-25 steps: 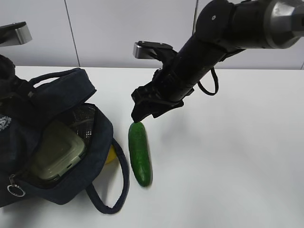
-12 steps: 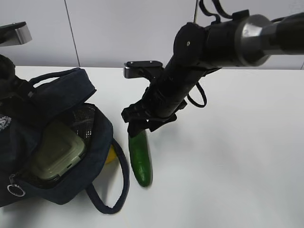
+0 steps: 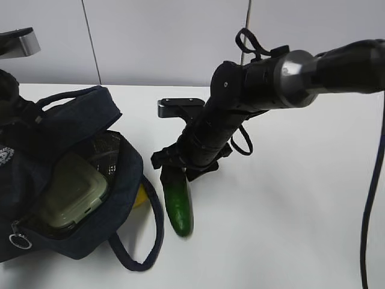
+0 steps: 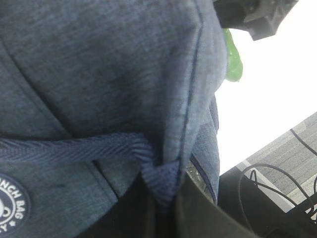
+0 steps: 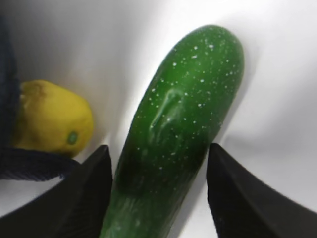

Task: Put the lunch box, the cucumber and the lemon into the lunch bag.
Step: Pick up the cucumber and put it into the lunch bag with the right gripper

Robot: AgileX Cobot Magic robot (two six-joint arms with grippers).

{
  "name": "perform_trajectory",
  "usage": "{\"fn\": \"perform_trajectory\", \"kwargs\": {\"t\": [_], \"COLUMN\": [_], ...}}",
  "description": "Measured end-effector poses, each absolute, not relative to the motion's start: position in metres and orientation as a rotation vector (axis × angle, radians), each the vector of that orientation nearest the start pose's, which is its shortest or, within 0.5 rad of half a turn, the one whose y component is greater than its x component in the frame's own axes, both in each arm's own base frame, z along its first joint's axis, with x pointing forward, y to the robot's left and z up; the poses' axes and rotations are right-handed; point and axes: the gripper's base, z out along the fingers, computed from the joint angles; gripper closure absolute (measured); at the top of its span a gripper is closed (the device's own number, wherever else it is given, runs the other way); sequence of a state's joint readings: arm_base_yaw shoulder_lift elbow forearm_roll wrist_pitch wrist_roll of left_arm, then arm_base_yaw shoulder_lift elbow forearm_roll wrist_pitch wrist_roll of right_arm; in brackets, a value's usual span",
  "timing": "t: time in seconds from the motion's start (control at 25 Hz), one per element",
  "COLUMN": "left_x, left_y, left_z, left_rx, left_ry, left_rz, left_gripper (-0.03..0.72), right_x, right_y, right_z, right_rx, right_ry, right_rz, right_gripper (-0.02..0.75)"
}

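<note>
With the lunch box [image 3: 72, 194] already in the lunch bag [image 3: 36, 138] at the desk's left edge, my right gripper [image 5: 158, 198] straddles the cucumber [image 5: 183, 129], fingers apart, lemon [image 5: 49, 119] just beside the bag, both waiting.

From my left wrist feed, almost the whole frame is navy fabric: the lunch bag [image 4: 99, 74] sits pressed right up against the lens. I can see a woven strap [image 4: 69, 148] running across it from the left edge to a bunched fold near the middle, and part of a round white printed badge [image 4: 9, 210] at the lower left (only a few letters are readable). Past the bag's right edge, a sliver of the green cucumber [image 4: 233, 57] shows on the white worktop [image 4: 267, 99]. A dark mechanical part [image 4: 257, 17] juts in at the top right. Cables [image 4: 277, 193] lie beyond the worktop's edge, lower right.
</note>
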State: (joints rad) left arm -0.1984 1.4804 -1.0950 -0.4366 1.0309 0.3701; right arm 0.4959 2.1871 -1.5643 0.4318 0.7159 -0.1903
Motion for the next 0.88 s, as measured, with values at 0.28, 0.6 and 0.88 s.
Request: {"fn": "perform_trajectory", "kwargs": {"t": [0.28,0.6,0.88], "left_x": [0.271,0.271,0.271], "left_y": [-0.088,-0.088,-0.087], "left_z": [0.274,0.274,0.273], "left_rx": [0.543,0.546,0.549], "left_ry": [2.768,2.769,2.770], "left_rz": [-0.542,-0.536,-0.530], "left_gripper": [0.696,0.696,0.696], "right_x": [0.388,0.381,0.371], "right_y": [0.239,0.243,0.236], "right_z": [0.125,0.135,0.191], "right_rx": [-0.535,-0.621,-0.735], "right_ry": [2.805,2.822,2.743], "right_rz": [0.550,0.643,0.812], "right_gripper": [0.339,0.418,0.418]}}
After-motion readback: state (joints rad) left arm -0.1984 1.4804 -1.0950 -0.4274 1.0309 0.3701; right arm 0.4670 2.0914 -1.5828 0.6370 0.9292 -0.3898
